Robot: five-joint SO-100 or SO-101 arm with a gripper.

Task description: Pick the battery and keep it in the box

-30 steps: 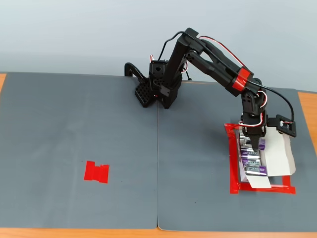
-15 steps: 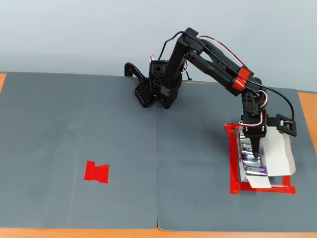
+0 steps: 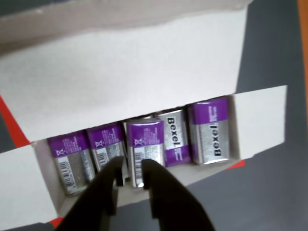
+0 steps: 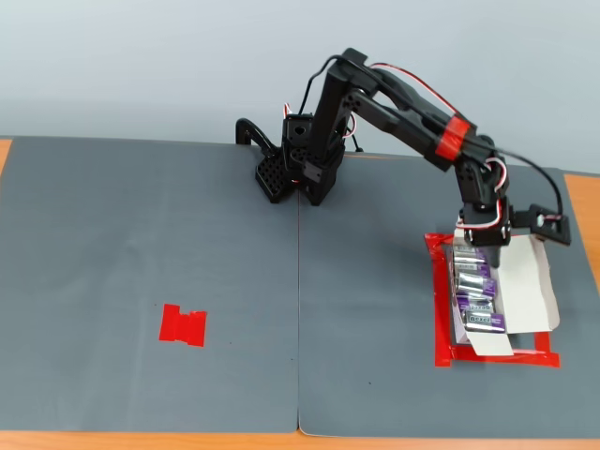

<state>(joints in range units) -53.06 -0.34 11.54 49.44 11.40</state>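
The white box point(image 3: 144, 72) lies open with several purple-and-silver batteries in a row inside. The middle battery point(image 3: 144, 144) sits slightly proud of its neighbours. My gripper point(image 3: 131, 167) hovers just above that battery, its black fingers a narrow gap apart with nothing between them. In the fixed view the gripper point(image 4: 485, 257) hangs over the far end of the box point(image 4: 530, 291), above the row of batteries point(image 4: 476, 300).
A red tape outline point(image 4: 438, 314) frames the box on the grey mat. A red tape patch point(image 4: 183, 324) lies far left on the mat. The arm's base point(image 4: 295, 169) stands at the back centre. Orange table edge shows at the right.
The gripper was down among the batteries in the box; it has lifted up and back toward the box's far end, holding nothing.
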